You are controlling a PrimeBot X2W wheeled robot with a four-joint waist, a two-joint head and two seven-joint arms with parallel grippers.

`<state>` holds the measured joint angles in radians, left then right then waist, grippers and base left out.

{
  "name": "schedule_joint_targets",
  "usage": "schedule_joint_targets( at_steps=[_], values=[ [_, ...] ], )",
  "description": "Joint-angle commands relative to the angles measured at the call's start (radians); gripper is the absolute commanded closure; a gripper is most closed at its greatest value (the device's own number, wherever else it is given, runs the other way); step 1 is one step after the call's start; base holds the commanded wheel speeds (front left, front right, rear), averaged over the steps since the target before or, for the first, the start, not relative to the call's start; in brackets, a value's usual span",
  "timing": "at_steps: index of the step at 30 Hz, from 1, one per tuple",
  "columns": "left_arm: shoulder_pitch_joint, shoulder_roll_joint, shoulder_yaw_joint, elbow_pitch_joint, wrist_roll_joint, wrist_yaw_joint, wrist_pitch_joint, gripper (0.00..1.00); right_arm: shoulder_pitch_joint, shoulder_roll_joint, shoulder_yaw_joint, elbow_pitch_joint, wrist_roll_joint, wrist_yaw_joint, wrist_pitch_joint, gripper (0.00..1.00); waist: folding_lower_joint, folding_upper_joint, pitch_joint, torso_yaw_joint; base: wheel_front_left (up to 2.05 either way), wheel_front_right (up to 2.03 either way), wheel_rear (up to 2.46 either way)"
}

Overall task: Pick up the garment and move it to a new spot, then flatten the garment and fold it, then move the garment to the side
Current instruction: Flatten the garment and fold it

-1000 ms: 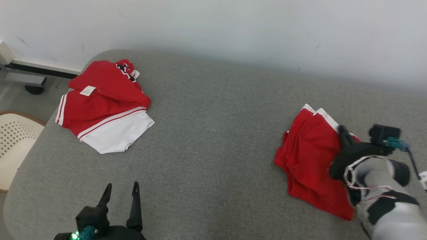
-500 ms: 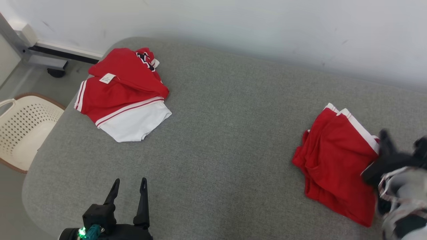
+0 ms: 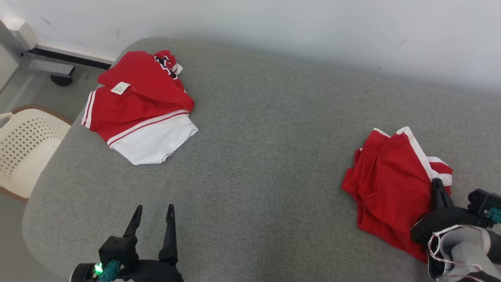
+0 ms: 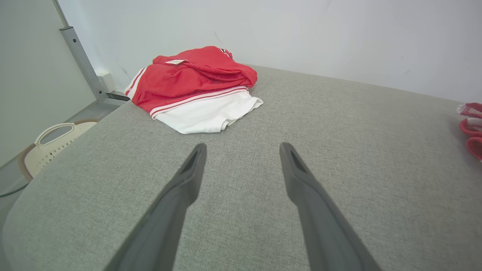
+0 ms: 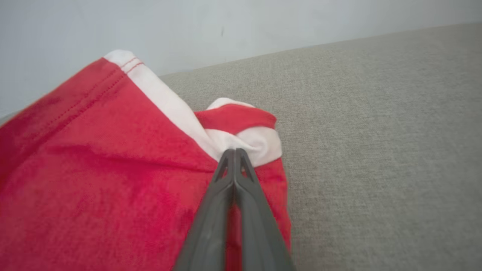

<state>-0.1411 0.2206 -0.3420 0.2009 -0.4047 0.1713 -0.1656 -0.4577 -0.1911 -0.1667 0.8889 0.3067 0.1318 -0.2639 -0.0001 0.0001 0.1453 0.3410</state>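
The garment (image 3: 387, 188) is a folded red piece with white trim, lying on the right side of the grey table (image 3: 266, 156). My right gripper (image 3: 435, 183) rests on its near right corner. In the right wrist view the fingers (image 5: 235, 151) are pressed together, empty, against the bunched white trim of the garment (image 5: 94, 150). My left gripper (image 3: 153, 207) stands open over bare table at the near left, nothing between its fingers (image 4: 243, 145). An edge of the garment (image 4: 470, 124) shows at the far right of the left wrist view.
A second red and white garment (image 3: 137, 105) with a white label lies crumpled at the table's far left corner, also seen ahead of the left gripper (image 4: 196, 81). A cream perforated basket (image 3: 19, 145) stands on the floor beyond the left edge. A pale wall lies behind.
The head camera has shifted. The white-trimmed corner of the right garment, flat earlier, is now bunched and drawn up at the right gripper's tips. The left gripper stays open and still.
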Motion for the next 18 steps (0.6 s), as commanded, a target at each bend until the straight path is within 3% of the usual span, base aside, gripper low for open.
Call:
schedule_joint_targets(
  at_steps=[1,11,18],
  values=[
    [-0.010,-0.001,-0.004,0.003,0.008,-0.003,-0.002,0.00,-0.028,0.002,-0.005,0.016,-0.019,-0.002,-0.001,1.00,0.0001,-0.0001,0.003,0.014,0.00,0.00,0.00],
    [-0.023,-0.006,-0.013,0.020,-0.003,-0.008,-0.010,0.00,-0.120,0.032,-0.041,0.099,-0.083,-0.002,-0.001,1.00,0.0001,-0.0001,0.009,0.062,0.00,0.00,0.00],
    [-0.021,-0.004,-0.015,0.029,-0.008,-0.003,-0.016,0.00,-0.100,0.118,0.055,0.047,-0.098,-0.002,0.000,1.00,0.0001,-0.0001,0.003,0.070,0.00,0.00,0.00]
  ],
)
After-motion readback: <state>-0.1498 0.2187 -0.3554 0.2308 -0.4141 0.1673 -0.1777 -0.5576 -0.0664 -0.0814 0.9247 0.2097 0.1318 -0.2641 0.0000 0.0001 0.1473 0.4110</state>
